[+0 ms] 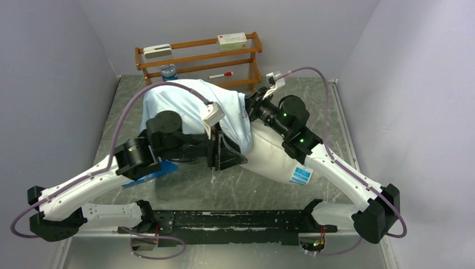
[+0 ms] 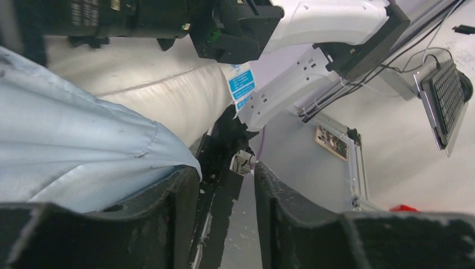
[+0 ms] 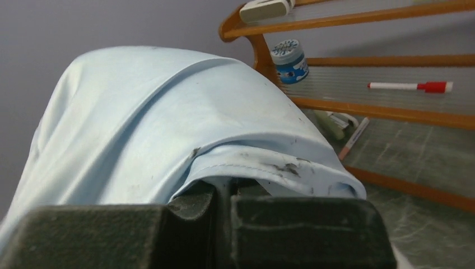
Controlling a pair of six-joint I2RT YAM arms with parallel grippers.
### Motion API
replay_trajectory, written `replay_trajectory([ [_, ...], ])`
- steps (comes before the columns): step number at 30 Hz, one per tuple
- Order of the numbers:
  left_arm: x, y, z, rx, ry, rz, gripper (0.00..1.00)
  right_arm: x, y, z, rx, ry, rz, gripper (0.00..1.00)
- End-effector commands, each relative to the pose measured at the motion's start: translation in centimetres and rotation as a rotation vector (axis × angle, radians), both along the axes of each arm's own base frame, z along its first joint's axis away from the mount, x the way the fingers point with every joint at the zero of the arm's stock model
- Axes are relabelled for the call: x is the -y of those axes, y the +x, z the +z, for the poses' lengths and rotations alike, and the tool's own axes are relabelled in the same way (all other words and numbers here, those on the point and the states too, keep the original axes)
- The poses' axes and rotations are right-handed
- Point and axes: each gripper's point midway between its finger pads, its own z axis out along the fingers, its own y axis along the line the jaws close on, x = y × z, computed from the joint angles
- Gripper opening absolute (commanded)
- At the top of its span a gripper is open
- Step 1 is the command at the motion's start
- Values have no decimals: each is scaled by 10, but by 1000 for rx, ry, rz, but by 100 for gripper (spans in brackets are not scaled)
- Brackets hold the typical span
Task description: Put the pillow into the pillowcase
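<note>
The white pillow (image 1: 274,157) hangs slantwise above the table, its near end with a blue label towards my right arm. The light-blue pillowcase (image 1: 179,106) covers its far left part. My left gripper (image 1: 227,151) stands open at the case's near hem. In the left wrist view the fingers (image 2: 173,213) are apart with nothing between them. The pillowcase (image 2: 73,151) drapes on the outer side of the left finger, and the pillow (image 2: 162,89) shows beyond it. My right gripper (image 3: 224,188) is shut on the hem of the pillowcase (image 3: 151,112), at the case's far right edge.
A wooden rack (image 1: 199,56) stands at the back with a white box, an eraser, a red-capped marker (image 3: 411,86) and a blue-lidded jar (image 3: 289,60). A flat bright-blue sheet (image 1: 154,172) lies under my left arm. Grey walls close in both sides.
</note>
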Motion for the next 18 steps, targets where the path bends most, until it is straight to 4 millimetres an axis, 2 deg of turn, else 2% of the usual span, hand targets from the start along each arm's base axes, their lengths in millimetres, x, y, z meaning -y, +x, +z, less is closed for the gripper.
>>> replay_trajectory([
  [1, -33, 0, 54, 88, -129, 105, 48, 8, -12, 71, 414, -59, 26, 0],
  [4, -57, 10, 77, 107, -188, 217, 52, 5, -18, 54, 515, -151, 60, 0],
  [6, -71, 24, 81, 104, -185, 324, 52, 2, -26, 39, 579, -177, 102, 0],
  [8, -83, 41, 77, 108, -145, 436, 53, -7, -36, 14, 632, -233, 171, 0],
  [12, -88, 49, 66, 126, -83, 484, 55, -25, -43, -43, 641, -391, 200, 0],
  [14, -93, 60, 59, 98, -58, 558, 55, -39, -54, -70, 624, -479, 256, 0],
  [18, -111, 85, 36, 65, 62, 737, 55, -60, -94, -114, 558, -576, 425, 14],
])
